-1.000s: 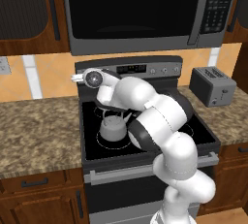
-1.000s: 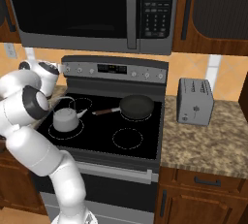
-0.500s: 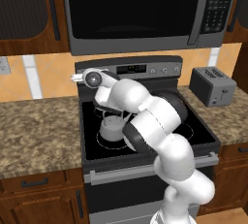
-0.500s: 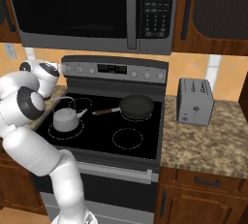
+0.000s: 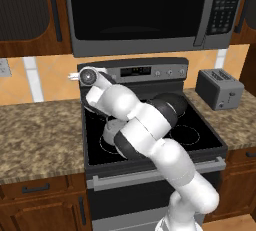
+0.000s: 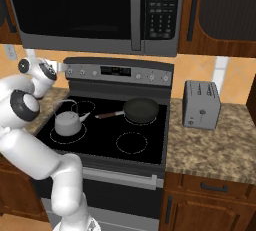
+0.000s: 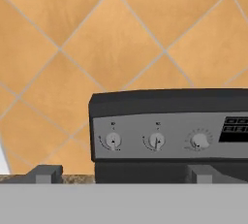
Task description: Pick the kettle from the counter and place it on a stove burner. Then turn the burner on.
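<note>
kettle (image 6: 66, 123): on the stove's front-left burner, ready to heat
hand (image 7: 121, 174): wide open, empty, facing the knobs (image 7: 112, 141) at 12 o'clock

Counted: one kettle (image 6: 67, 123), one frying pan (image 6: 140, 110), one toaster (image 6: 201, 104), three knobs (image 7: 156, 141) in hand view.

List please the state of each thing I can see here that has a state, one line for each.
Small squat silver-grey metal kettle: upright, lid on, standing on the front-left stove burner, free of the fingers.
Black frying pan: flat on the back burner, handle pointing left.
Boxy grey toaster: upright on the speckled granite counter.
Robot gripper: fingers open, holding nothing, facing the stove knobs.
Black microwave: door closed.
</note>
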